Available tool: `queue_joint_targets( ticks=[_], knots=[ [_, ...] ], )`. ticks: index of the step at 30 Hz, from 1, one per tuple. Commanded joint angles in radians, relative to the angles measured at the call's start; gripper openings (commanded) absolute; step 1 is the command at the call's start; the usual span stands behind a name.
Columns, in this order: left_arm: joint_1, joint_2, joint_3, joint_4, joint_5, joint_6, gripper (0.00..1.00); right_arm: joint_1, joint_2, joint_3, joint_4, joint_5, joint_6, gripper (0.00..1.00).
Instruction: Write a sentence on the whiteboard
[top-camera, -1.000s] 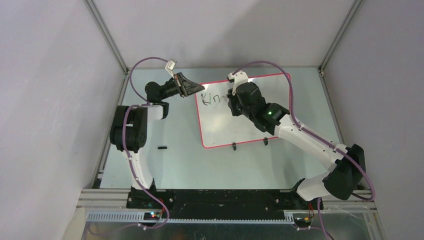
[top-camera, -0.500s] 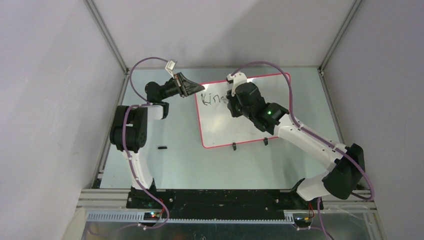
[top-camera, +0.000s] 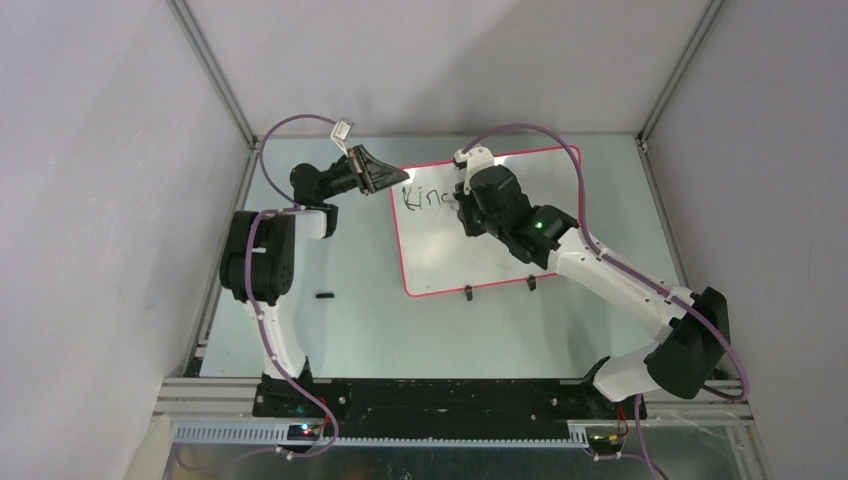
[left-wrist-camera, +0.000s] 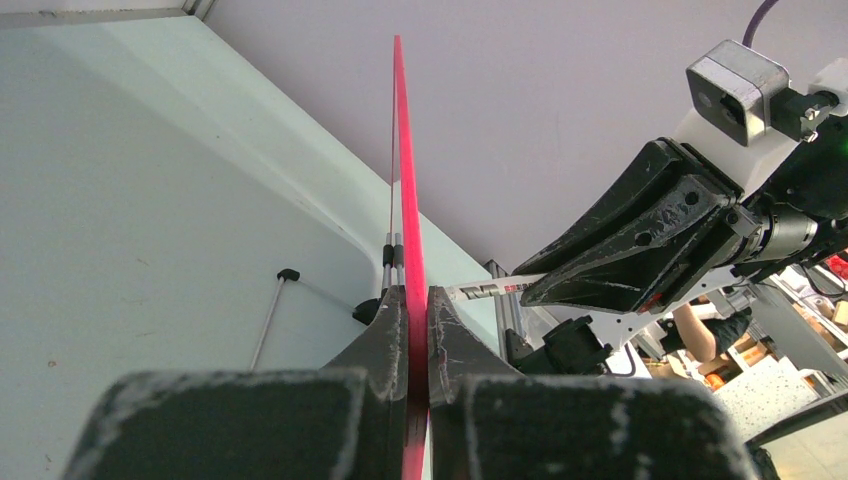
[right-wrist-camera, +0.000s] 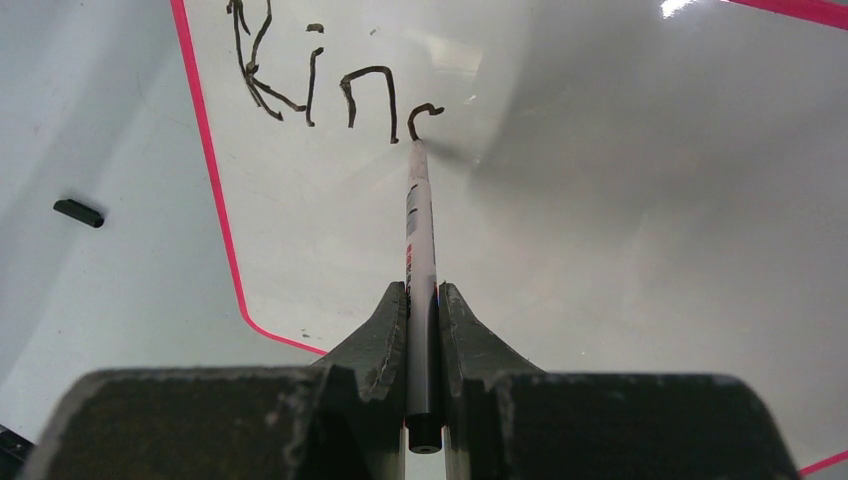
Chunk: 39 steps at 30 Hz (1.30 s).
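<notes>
the board (top-camera: 470, 255) is glossy white with a thin red-pink rim and rounded corners, and sits on the pale worktop (top-camera: 350, 330) between the arms, with two black clip feet on its near edge. uneven black letters (right-wrist-camera: 313, 85) at its top left read "kin" plus a small hook. the left hand (left-wrist-camera: 418, 330) is shut tight on the rim. the right hand (right-wrist-camera: 423, 300) is clamped on a marker (right-wrist-camera: 418, 215) whose tip touches the hook's end. its label print is too small to read.

Glossy pink-rimmed whiteboard (top-camera: 450, 250), black letters (right-wrist-camera: 349, 105) "Kinc" at its upper-left corner
</notes>
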Motion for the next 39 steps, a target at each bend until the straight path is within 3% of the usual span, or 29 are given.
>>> queue_joint_targets(
  ticks=[1,39],
  knots=[
    [-0.011,-0.02,0.015,0.105,0.008,-0.015,0.0,-0.009,-0.002,0.037,0.017,0.056,-0.008,0.0],
    [-0.012,-0.019,0.015,0.113,0.01,-0.021,0.0,-0.023,0.067,0.148,-0.021,0.064,-0.005,0.0]
  ],
)
